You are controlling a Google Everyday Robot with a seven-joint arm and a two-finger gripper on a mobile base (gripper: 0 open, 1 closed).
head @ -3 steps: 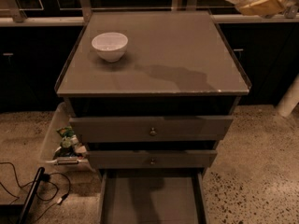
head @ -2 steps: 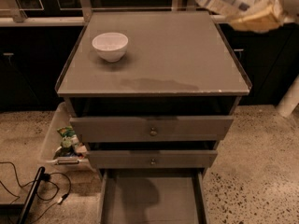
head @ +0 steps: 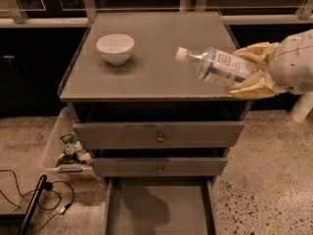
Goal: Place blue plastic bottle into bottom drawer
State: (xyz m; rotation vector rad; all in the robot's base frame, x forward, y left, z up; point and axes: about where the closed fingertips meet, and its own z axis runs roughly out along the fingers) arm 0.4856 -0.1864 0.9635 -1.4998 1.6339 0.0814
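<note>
Tan fingers (head: 257,53) are clamped top and bottom on the bottle (head: 212,64), gripping its base end. The gripper (head: 238,71) reaches in from the right edge, with the white arm (head: 296,62) behind it. The bottle's up in the air and tilted, white cap (head: 181,54) pointing left and a touch upward. It shows against the right front of the cabinet top (head: 146,77), clear of the surface. Over on the left of that top sits the bowl (head: 115,48), well apart from the bottle. Down the front, two upper drawers (head: 122,133) are each slightly out, brass knobs (head: 160,138) showing. Under them the bottom drawer (head: 159,209) is pulled wide open, well below the bottle. Left of the cabinet, a bin (head: 51,148) of clutter rests on the speckled floor (head: 264,180).
</note>
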